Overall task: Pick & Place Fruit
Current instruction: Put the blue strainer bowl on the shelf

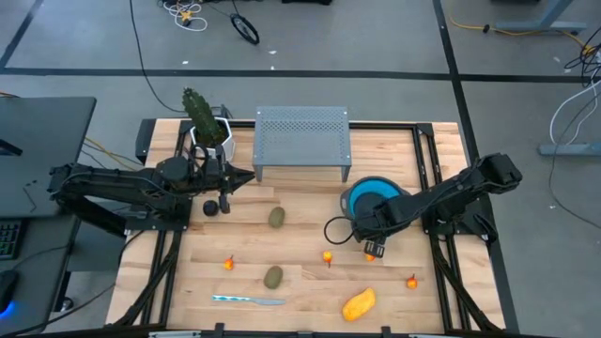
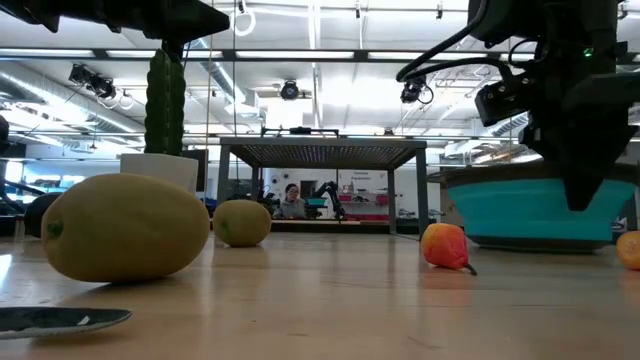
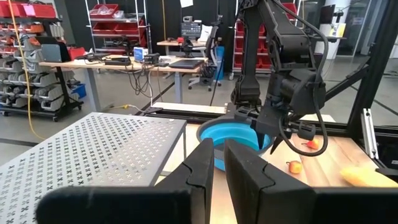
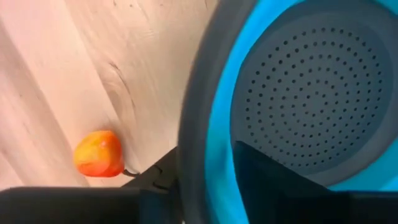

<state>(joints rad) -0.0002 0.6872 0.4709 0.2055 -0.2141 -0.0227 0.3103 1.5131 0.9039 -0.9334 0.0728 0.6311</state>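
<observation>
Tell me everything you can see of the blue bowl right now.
The blue bowl sits upright on the wooden table, beside the grey perforated stand. It is round, bright blue inside with a dark grey rim, and its floor is perforated with small holes like a colander; it looks like plastic or silicone. No fruit shows in the visible part of its inside. The right tool hangs at its rim, one finger over the inside. A small orange-red piece lies just outside it.

Pale planked wood table point(image 1: 300, 235) with visible grain, matt grey perforated metal stand point(image 1: 301, 139), blue plastic colander point(image 4: 311, 93) with dark rim and punched holes, smooth olive-green fruit point(image 2: 125, 227), light blue, white-patterned knife point(image 1: 246, 299)
</observation>
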